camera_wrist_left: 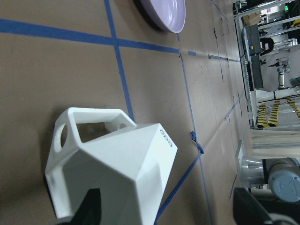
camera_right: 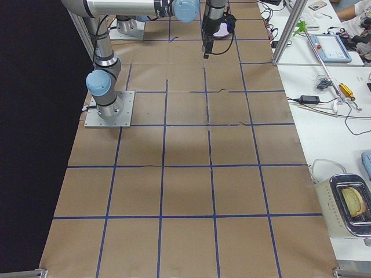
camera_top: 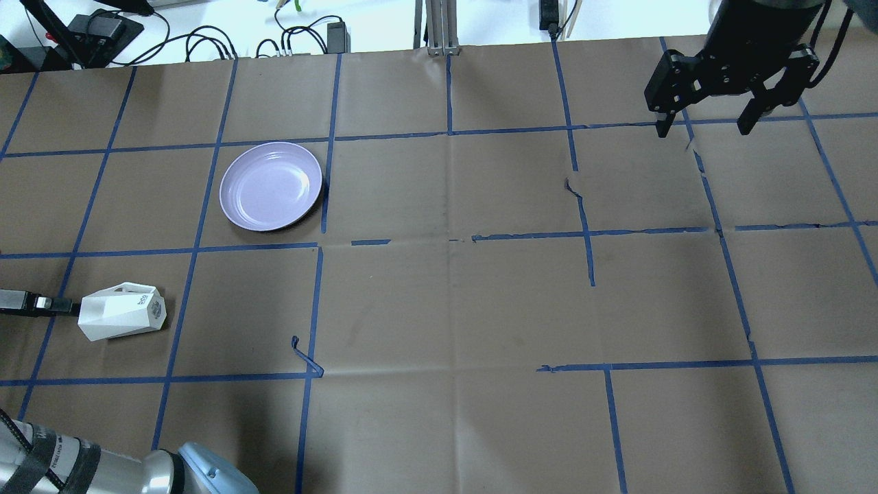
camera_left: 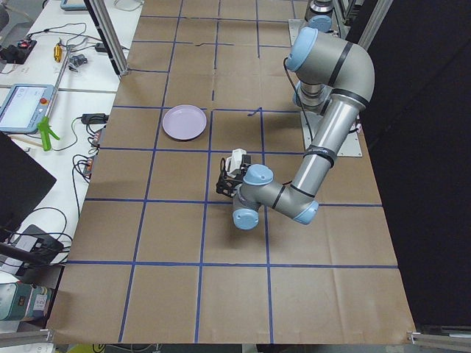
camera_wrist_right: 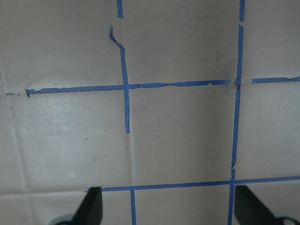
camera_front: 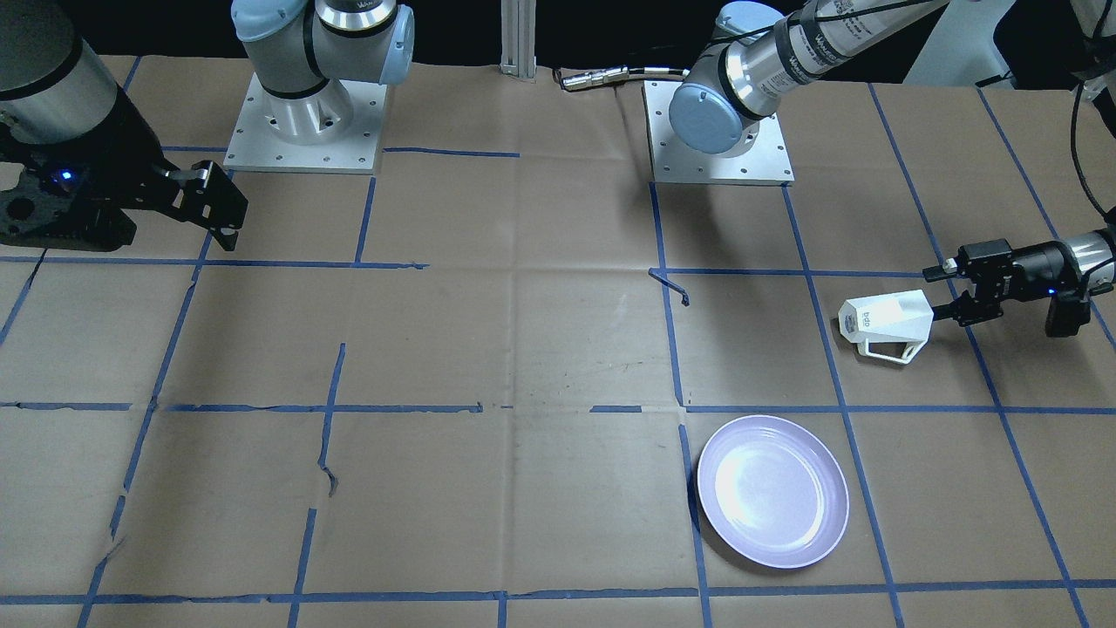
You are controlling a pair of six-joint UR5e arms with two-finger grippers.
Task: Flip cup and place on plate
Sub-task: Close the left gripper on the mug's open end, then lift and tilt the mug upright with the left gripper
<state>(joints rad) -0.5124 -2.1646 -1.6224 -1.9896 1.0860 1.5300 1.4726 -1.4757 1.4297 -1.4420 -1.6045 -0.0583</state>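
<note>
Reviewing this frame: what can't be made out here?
Whether the left pincer touches the cup: its mouth faces away in every view; the left wrist view's bottom edge crops the fingers.
Cup lettering: too small, skewed.
Overhead view: left pincer mostly cut off by the left edge.
Exterior left view: the arm's wrist hides most of the cup.
Exterior right view: cup lies beyond the frame, plate is partly hidden behind the right gripper.
</note>
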